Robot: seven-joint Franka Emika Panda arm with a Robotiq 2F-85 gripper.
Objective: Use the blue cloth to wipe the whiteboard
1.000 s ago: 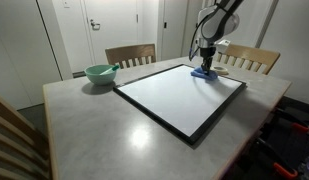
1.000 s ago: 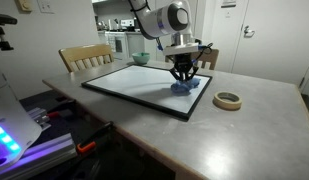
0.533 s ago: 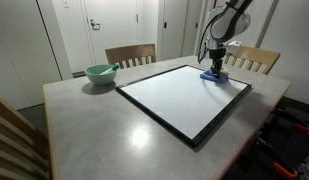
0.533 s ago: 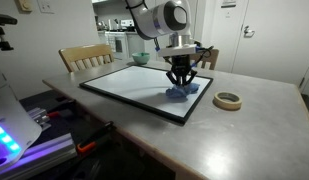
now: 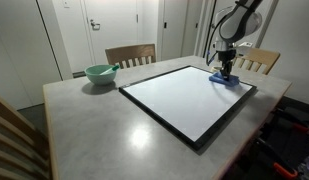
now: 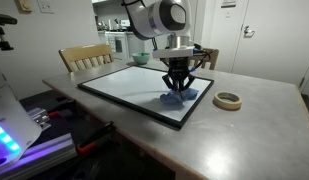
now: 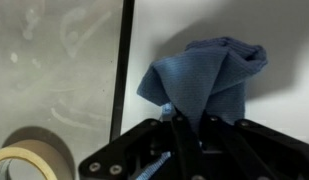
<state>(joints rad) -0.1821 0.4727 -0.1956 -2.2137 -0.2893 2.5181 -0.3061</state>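
At the left of the grey table (image 5: 84,125) we see a pale green bowl (image 5: 100,73), with a wooden chair (image 5: 130,55) beyond it at the far edge. Further right lies the whiteboard (image 5: 184,100), flat on the tabletop, a thin black frame running all round it. Near the board's far right corner in an exterior view we find the blue cloth (image 5: 227,80), bunched on the white surface just inside the frame. Over it the gripper (image 5: 226,72) points down at a slight tilt, its fingers drawn together and clamped on a raised fold of the fabric; the wrist view shows the blue cloth (image 7: 209,75) rising in a peak between the fingertips. Right of the board in an exterior view, a roll of masking tape (image 6: 228,100) rests on bare tabletop, near the frame but apart from it.
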